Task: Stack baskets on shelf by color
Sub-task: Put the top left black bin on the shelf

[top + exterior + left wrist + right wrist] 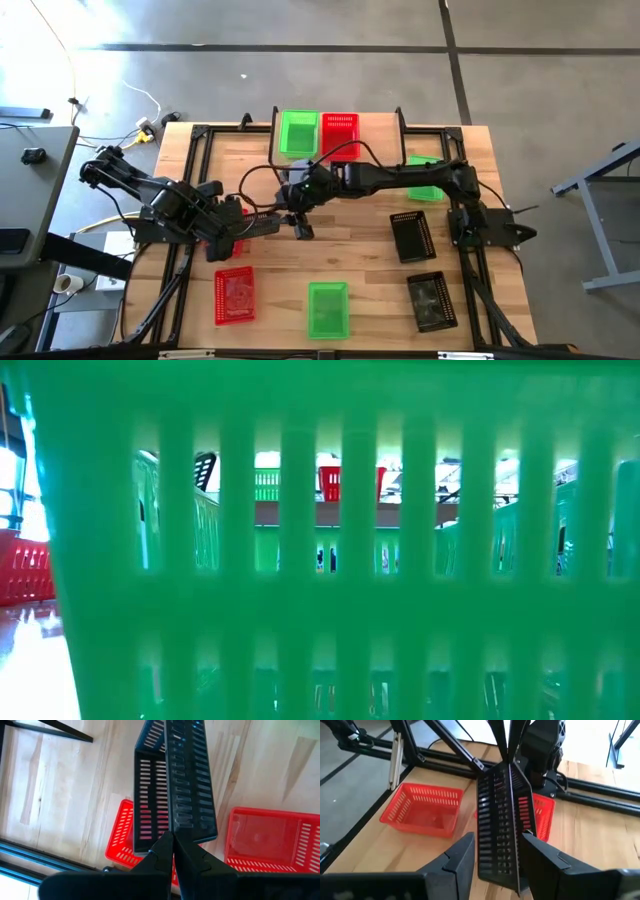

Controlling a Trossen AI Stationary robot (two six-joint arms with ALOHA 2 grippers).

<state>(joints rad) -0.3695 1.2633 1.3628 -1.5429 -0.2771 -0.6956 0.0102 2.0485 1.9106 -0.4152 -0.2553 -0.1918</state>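
Note:
My left gripper (245,225) is shut on a black basket (170,785), which hangs over a red basket (120,842) at the table's left. My right gripper (495,855) has reached across from the right and is open, one finger on either side of the black basket's right end (500,860). The shelf (375,135) at the far edge carries a green basket (298,133) and a red basket (340,135). More baskets rest on their bottoms on the table: red (234,295), green (327,308), and two black (411,236) (432,300). My left gripper pinches the black basket's upper edge (172,826) between its two fingers, coming from above and pointing steeply down. The basket sticks out sideways from the fingers, lifted clear of the red basket beneath. Whether my right gripper's fingers (462,852) touch the basket's sides, I cannot tell.
Another green basket (425,182) lies under the right arm, near the shelf's right end. A green basket (320,610) stands right in front of the low camera and fills that view. Black frame rails (190,180) run along the table's sides.

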